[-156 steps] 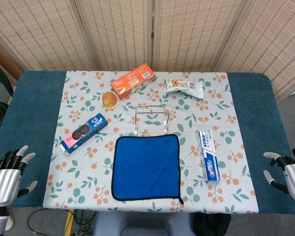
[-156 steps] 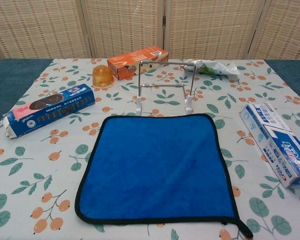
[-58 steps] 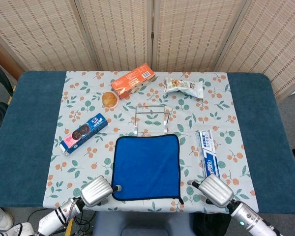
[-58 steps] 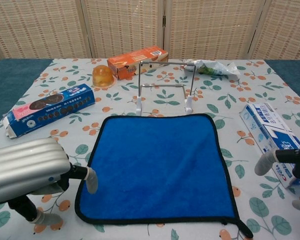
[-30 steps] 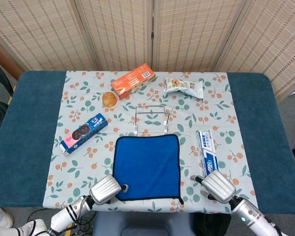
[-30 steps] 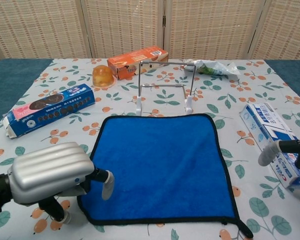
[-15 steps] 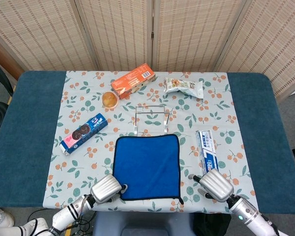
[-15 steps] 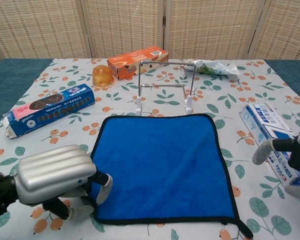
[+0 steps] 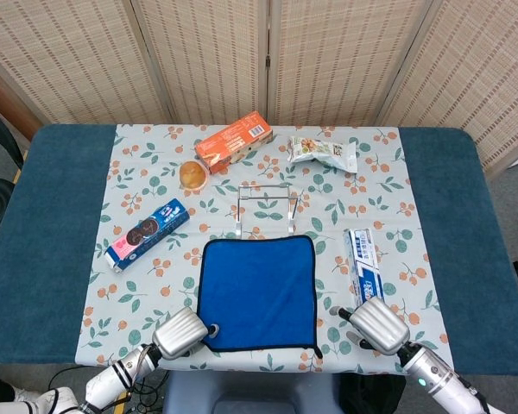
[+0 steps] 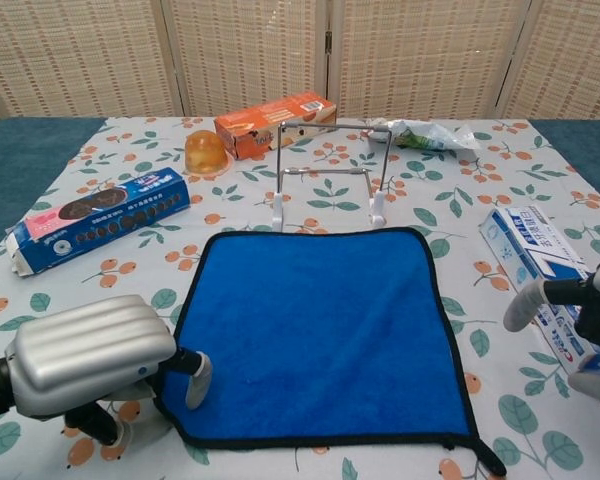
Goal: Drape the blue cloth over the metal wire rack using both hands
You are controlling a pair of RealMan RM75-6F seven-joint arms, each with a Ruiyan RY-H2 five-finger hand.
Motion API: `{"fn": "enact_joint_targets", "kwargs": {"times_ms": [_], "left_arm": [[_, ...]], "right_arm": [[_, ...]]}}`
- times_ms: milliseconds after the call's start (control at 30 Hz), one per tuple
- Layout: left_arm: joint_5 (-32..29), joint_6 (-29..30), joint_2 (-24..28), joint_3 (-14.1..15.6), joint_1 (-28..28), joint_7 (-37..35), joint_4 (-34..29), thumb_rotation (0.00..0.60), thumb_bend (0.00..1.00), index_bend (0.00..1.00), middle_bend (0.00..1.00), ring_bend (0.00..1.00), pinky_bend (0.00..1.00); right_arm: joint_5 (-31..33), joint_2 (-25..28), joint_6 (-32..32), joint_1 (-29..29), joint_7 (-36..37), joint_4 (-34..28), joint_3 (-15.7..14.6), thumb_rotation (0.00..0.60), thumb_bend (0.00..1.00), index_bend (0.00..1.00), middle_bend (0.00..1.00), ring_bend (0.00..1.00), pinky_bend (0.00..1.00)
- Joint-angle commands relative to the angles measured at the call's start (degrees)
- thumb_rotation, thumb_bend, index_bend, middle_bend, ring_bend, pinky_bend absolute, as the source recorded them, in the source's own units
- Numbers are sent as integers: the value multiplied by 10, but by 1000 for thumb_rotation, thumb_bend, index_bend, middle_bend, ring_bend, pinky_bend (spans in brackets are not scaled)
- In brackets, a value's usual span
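Observation:
The blue cloth point(image 9: 257, 293) point(image 10: 320, 330) lies mostly flat on the flowered tablecloth, just in front of the metal wire rack point(image 9: 266, 207) point(image 10: 328, 175), which stands upright and bare. My left hand point(image 9: 181, 333) point(image 10: 90, 365) is at the cloth's near left corner. One fingertip point(image 10: 196, 378) touches the black edge there, and no grip on the cloth shows. My right hand point(image 9: 378, 324) point(image 10: 580, 310) hovers to the right of the cloth, over the near end of the toothpaste box point(image 9: 364, 272) point(image 10: 545, 280), with its fingers apart and nothing in them.
A blue cookie box point(image 9: 147, 233) point(image 10: 100, 218) lies to the left. Behind the rack are an orange box point(image 9: 235, 141) point(image 10: 275, 122), a jelly cup point(image 9: 192, 174) point(image 10: 206, 152) and a snack bag point(image 9: 324, 153) point(image 10: 425, 133). The table's front edge point(image 9: 259, 369) is close behind both hands.
My left hand has moved down and inward to the cloth's near left corner. The right hand has moved down and inward too. The cloth stays flat except at its near left corner, which is pushed in.

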Motion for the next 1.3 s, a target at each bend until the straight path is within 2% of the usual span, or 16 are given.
{"fn": "enact_joint_targets", "kwargs": {"times_ms": [33,467,767,1067,1300], "left_arm": [[1,1,-5,-1,-2,-3,5,600,399,495,990,929,1000],[2,11,-16,-1,-4,-18,24,600,499,612,996,933,1000],[3,19,-16,1,-3,-24,22,600,500,588,996,934,1000],[1,22,-15,2,-1,-21,17,600,500,582,996,934,1000],[-1,25,-14,1,0,-20,15,600,500,582,996,934,1000]], "right_arm": [[1,1,0,0,1,0,0,600,294,326,916,864,1000],[-2,-6,-4,7,2,2,-3,600,296,326,916,864,1000],[-24,-39,-29,26,-7,11,-11,600,294,326,916,864,1000],[-36,-83,-50,42,-20,42,-14,600,202,326,916,864,1000],[-29,-110,-56,48,-24,69,-11,600,187,328,916,864,1000]]}}
